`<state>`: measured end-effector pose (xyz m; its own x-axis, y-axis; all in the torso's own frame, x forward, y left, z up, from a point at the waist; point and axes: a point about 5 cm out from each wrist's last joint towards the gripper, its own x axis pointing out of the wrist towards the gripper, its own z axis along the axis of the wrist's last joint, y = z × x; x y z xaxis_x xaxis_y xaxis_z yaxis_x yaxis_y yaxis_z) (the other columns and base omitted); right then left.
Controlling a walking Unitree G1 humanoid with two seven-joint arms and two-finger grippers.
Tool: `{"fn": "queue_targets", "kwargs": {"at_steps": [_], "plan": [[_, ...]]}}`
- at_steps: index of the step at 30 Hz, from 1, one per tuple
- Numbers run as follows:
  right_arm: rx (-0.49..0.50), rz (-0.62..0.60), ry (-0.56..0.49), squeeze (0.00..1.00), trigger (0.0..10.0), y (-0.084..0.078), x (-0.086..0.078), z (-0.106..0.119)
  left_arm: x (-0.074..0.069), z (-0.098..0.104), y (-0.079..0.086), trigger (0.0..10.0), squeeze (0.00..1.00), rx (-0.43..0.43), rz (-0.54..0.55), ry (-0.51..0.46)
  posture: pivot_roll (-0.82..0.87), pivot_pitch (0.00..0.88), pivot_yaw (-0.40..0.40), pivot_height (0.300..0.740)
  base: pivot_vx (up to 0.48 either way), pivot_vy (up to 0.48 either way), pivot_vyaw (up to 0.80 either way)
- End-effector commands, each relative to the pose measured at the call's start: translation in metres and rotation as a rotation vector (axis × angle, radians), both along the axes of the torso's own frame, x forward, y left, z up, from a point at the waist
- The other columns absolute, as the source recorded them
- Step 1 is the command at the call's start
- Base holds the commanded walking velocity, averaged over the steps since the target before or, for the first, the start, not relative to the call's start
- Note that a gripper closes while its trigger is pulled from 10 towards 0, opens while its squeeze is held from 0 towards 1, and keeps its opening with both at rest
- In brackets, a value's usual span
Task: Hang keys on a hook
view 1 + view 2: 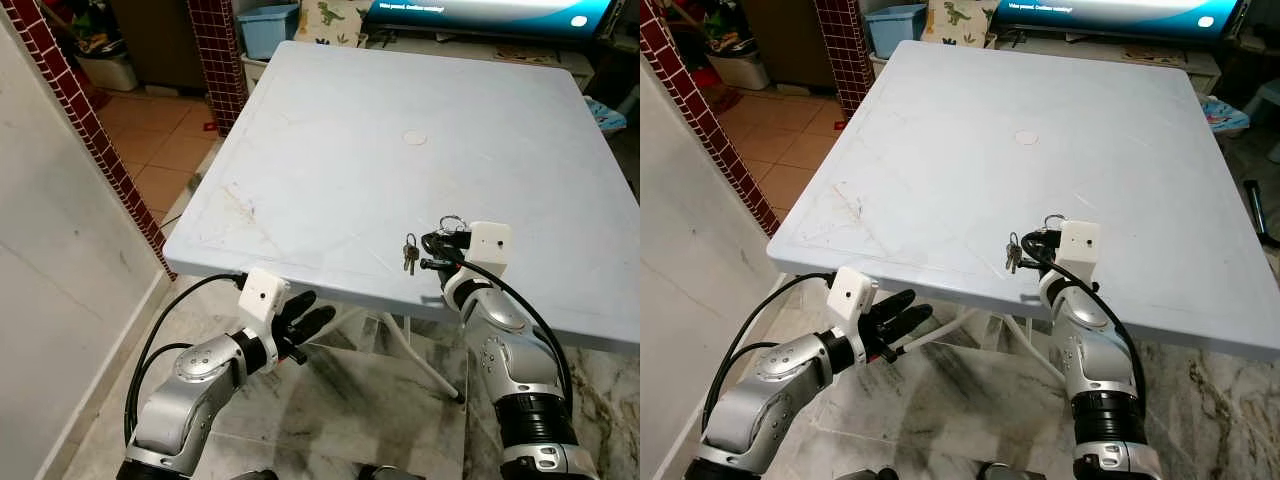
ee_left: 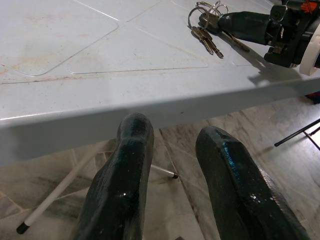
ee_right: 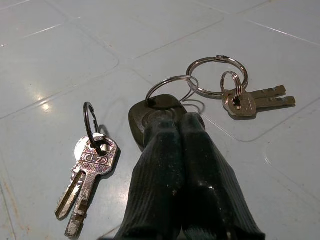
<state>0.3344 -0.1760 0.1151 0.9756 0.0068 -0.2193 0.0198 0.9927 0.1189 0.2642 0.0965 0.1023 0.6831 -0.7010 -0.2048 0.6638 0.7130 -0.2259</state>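
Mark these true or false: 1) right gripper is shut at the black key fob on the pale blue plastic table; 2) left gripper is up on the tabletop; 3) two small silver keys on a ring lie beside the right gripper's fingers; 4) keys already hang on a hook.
1) True. The right gripper has its fingers together at the black key fob, which lies on the pale blue plastic table.
2) False. The left gripper sits below the table's near edge, fingers apart.
3) True. The two small silver keys lie flat beside those fingers.
4) False. The whole bunch lies on the tabletop.
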Motion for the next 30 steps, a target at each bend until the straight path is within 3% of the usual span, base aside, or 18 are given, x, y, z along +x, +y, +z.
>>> {"fn": "queue_targets", "kwargs": {"at_steps": [1, 5, 6, 9, 19, 24, 25, 26, 27, 30], "plan": [[0.011, -0.037, 0.131, 0.00, 0.0, -0.007, -0.011, -0.026, -0.001, -0.001, -0.001, 10.0, 0.00, 0.009, -0.006, 0.001, -0.09, 0.149, 0.001, 0.740, 0.000, 0.000, 0.00], [-0.074, -0.034, 0.060, 0.00, 0.0, -0.007, -0.008, -0.016, -0.001, -0.001, -0.001, 10.0, 0.00, 0.010, -0.005, 0.002, -0.09, 0.147, 0.001, 0.740, 0.000, 0.000, 0.00], [-0.152, -0.027, -0.018, 0.00, 0.0, -0.007, -0.006, -0.004, -0.001, -0.002, -0.001, 10.0, 0.00, 0.011, -0.006, 0.001, -0.09, 0.144, 0.000, 0.740, 0.000, 0.000, 0.00], [-0.210, -0.013, -0.121, 0.00, 0.0, -0.003, -0.002, 0.014, -0.001, -0.002, 0.000, 10.0, 0.00, 0.012, -0.006, 0.002, -0.09, 0.143, 0.001, 0.740, 0.000, 0.000, 0.00], [-0.253, -0.002, -0.215, 0.00, 0.0, 0.004, -0.001, 0.029, -0.001, -0.003, -0.001, 10.0, 0.00, 0.017, -0.013, 0.002, -0.09, 0.136, 0.005, 0.740, 0.000, 0.000, 0.00], [-0.256, 0.013, -0.179, 0.00, 0.0, 0.005, -0.003, 0.023, 0.000, -0.002, -0.001, 10.0, 0.00, 0.015, -0.011, 0.002, -0.09, 0.142, 0.001, 0.740, 0.000, 0.000, 0.00], [-0.226, 0.007, -0.153, 1.00, 4.8, 0.005, -0.005, 0.019, 0.000, -0.002, -0.001, 10.0, 0.00, 0.014, -0.009, 0.003, -0.09, 0.143, 0.000, 0.740, 0.000, 0.000, 0.00], [-0.226, 0.007, -0.153, 1.00, 4.8, 0.005, -0.005, 0.019, 0.000, -0.002, -0.001, 10.0, 0.00, 0.014, -0.009, 0.003, -0.09, 0.143, 0.000, 0.740, 0.000, 0.000, 0.00], [-0.203, -0.001, -0.142, 1.00, 10.0, 0.003, -0.005, 0.017, 0.000, -0.002, -0.001, 10.0, 0.00, 0.014, -0.008, 0.002, -0.09, 0.144, 0.000, 0.740, 0.000, 0.000, 0.00], [-0.202, -0.004, -0.113, 1.00, 10.0, 0.000, -0.004, 0.014, 0.000, -0.002, -0.001, 10.0, 0.00, 0.013, -0.007, 0.003, -0.09, 0.144, 0.000, 0.740, 0.000, 0.000, 0.00]]}}
